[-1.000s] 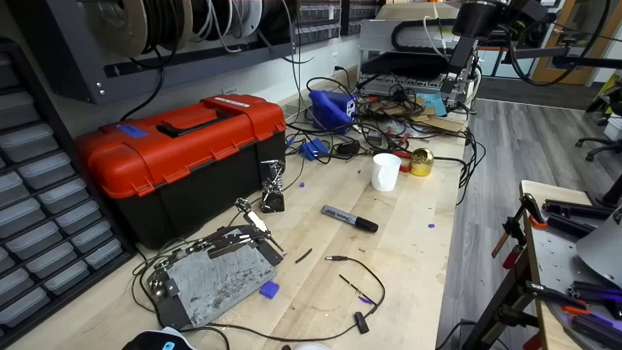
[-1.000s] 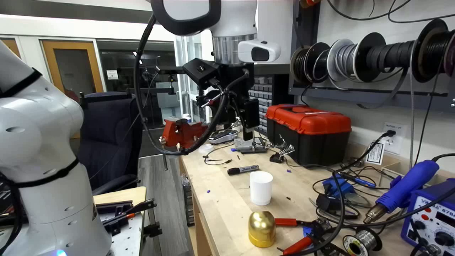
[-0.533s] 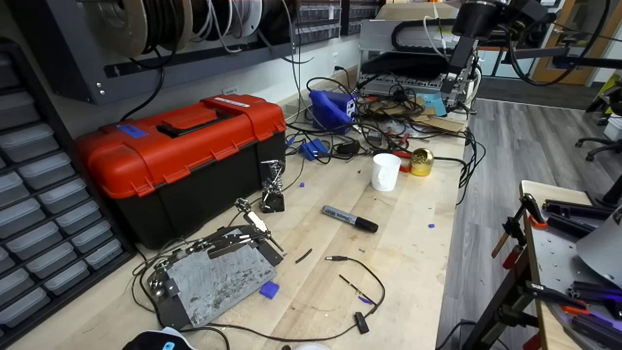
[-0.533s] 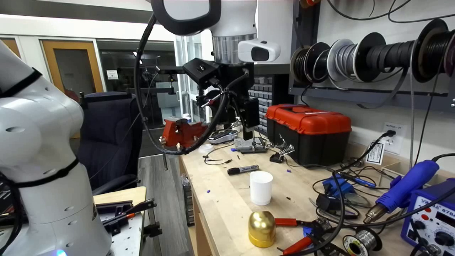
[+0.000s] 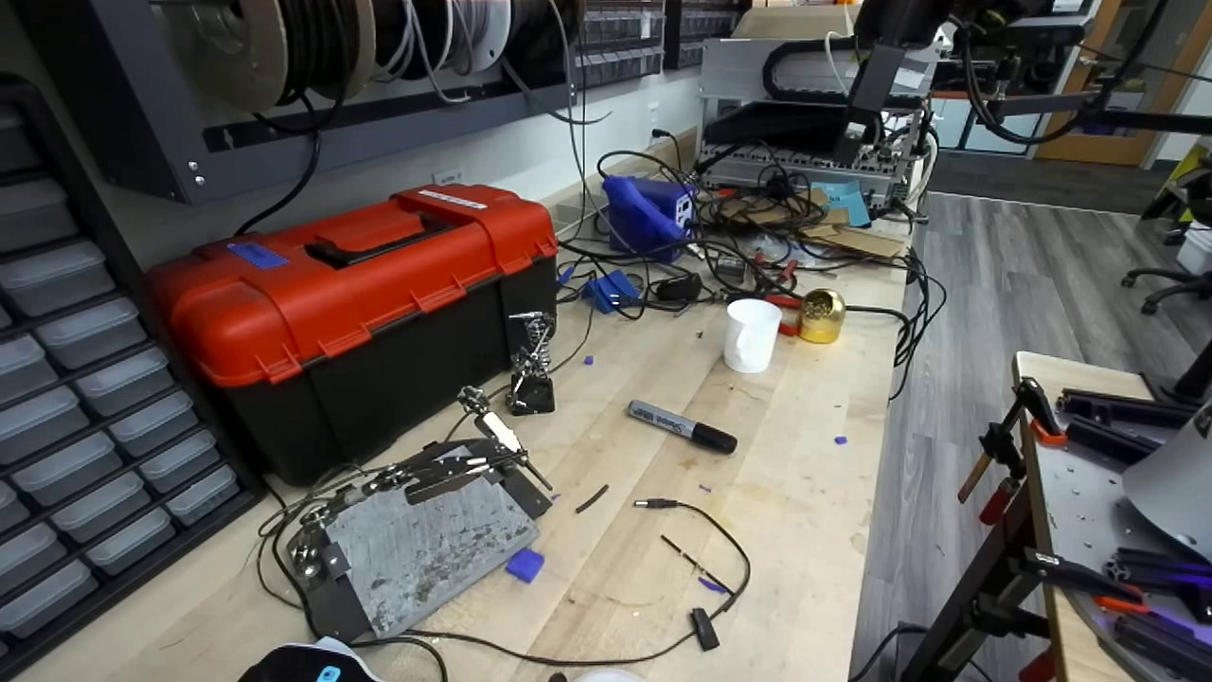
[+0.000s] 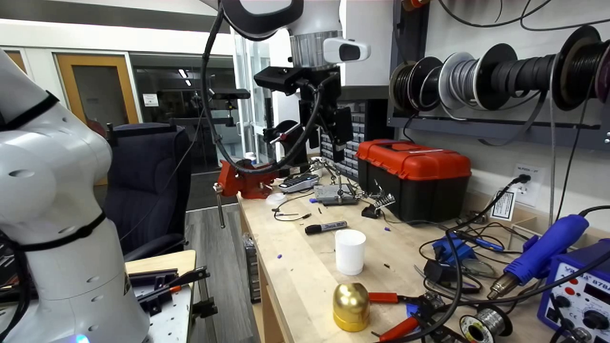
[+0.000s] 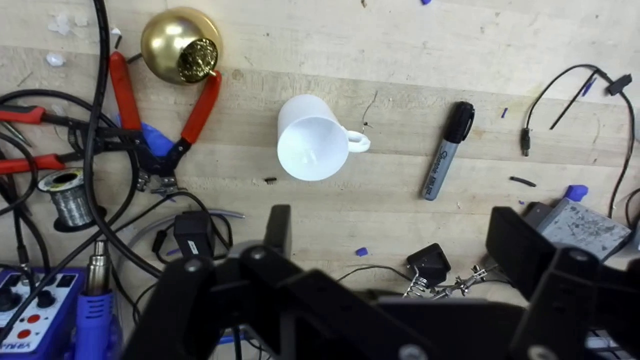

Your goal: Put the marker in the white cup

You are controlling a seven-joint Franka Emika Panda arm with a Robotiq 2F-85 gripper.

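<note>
The white arm [image 6: 62, 186] arches over with its gripper [image 7: 395, 227] hanging well above the bench [image 5: 776, 568], fingers [image 7: 280, 227] pointing down at a slight slant. In the wrist view they stand wide apart — the tool is released.

The marker [image 7: 445, 152] lies flat on the bench, grey-barrelled and black-capped, with "Sharpie" printed along the barrel. Seen from the wrist, it is out ahead of the fingertips and within their span, nearer the finger on the right of that picture; its cap points away from the gripper, its grey end toward it. The white cup [image 7: 310, 145] stands upright, also ahead of the gripper but closer to the opposite finger, its handle turned toward the marker — the two near each other, not touching. Past the cup, farther out from the gripper, sits a gold holder [image 7: 172, 45].

Against half a second ago, the gripper sits higher in both exterior views, and the black box [image 6: 281, 80] on its wrist is closer to level. More of the red vise [image 6: 252, 186] shows behind it. Marker and cup have kept their places.
</note>
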